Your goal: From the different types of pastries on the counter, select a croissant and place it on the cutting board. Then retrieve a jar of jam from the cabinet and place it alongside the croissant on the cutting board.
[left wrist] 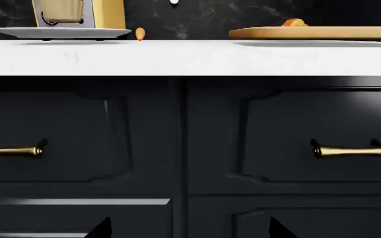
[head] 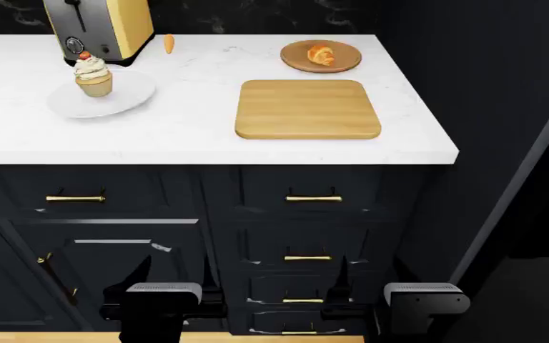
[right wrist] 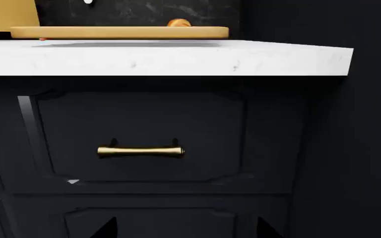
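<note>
From the head view, your croissant (head: 322,54) sits on the round wooden plate (head: 299,63) at the counter's (head: 198,107) far side, just behind the bare cutting board (head: 307,108). The cupcake (head: 92,74) stands on a white plate (head: 126,96) by the toaster (head: 103,25). Both grippers, left (head: 163,286) and right (head: 425,287), hang low before the navy drawers, well below and apart from the croissant.

In the left wrist view, the fingers (left wrist: 101,229) stand apart, below the brass handles (left wrist: 356,150).

In the right wrist view, the fingers (right wrist: 107,228) are likewise spread; the croissant (right wrist: 178,23) peeks over the board (right wrist: 117,32).
</note>
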